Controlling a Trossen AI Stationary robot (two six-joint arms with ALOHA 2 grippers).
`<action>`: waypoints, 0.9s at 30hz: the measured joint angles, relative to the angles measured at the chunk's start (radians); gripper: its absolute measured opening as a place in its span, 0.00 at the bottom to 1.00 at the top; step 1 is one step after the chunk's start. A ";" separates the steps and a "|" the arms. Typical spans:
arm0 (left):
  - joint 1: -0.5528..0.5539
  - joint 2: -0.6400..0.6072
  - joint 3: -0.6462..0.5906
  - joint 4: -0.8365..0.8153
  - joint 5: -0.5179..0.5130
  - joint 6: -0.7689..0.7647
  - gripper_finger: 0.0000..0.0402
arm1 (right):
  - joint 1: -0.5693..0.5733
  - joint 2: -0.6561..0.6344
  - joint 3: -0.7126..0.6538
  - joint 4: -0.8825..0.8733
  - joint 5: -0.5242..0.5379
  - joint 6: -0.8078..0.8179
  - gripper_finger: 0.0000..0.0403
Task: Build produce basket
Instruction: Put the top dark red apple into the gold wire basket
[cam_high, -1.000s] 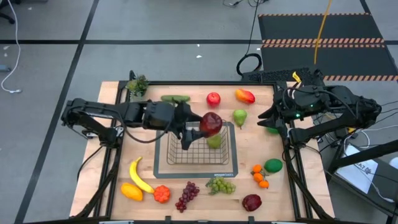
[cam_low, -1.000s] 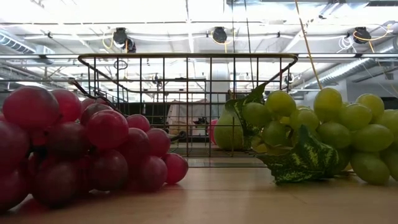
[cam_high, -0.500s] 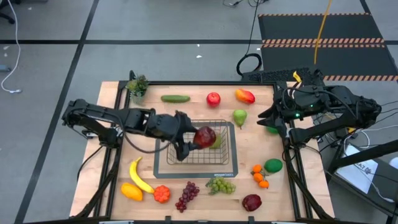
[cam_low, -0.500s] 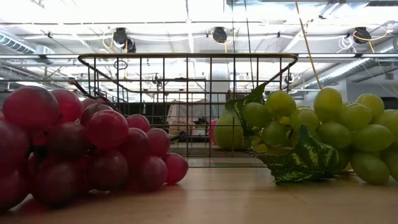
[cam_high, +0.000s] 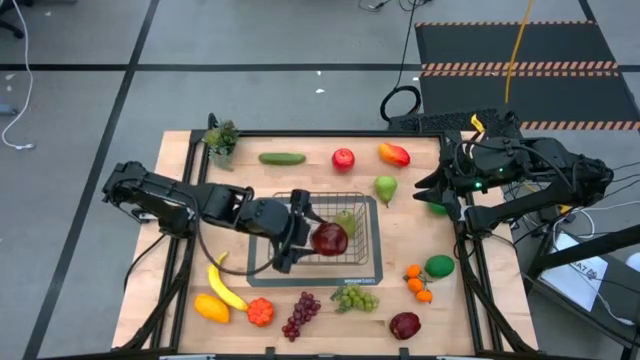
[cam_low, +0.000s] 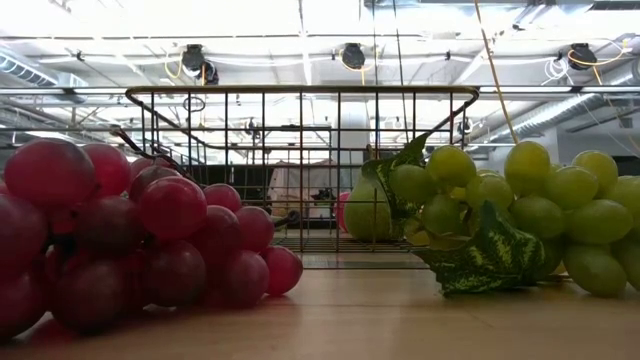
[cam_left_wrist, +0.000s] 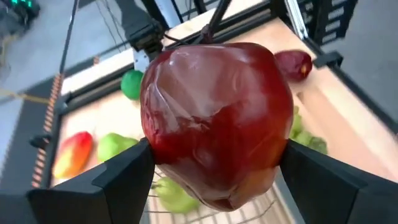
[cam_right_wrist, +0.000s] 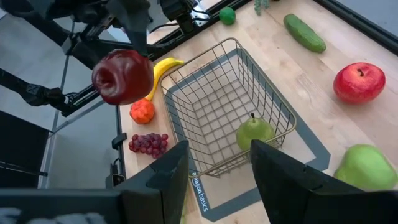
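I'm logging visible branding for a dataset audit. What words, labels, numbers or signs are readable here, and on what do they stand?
"amazonbasics": white print on the dark base mat under the basket, partly hidden in the right wrist view.
The same label in the high view: too small to read.
Paper at the high view's right edge: too blurred to read.
Nothing else legible.

My two arms (cam_high: 190, 197) are dark, jointed, matte black links with looped black cables; right arm (cam_high: 530, 170) shows a small green light, wrist fingers (cam_right_wrist: 155, 186) flat, dark grey, angular
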 joint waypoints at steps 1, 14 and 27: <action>0.001 0.000 0.000 0.000 0.000 0.031 0.80 | 0.000 0.000 0.000 0.000 0.000 0.000 0.41; 0.007 0.000 0.000 0.000 0.001 -0.036 0.80 | 0.000 0.000 0.000 0.000 0.027 0.026 0.41; 0.007 0.000 0.000 0.000 0.002 -0.789 0.80 | 0.000 0.001 0.000 0.000 0.056 0.026 0.41</action>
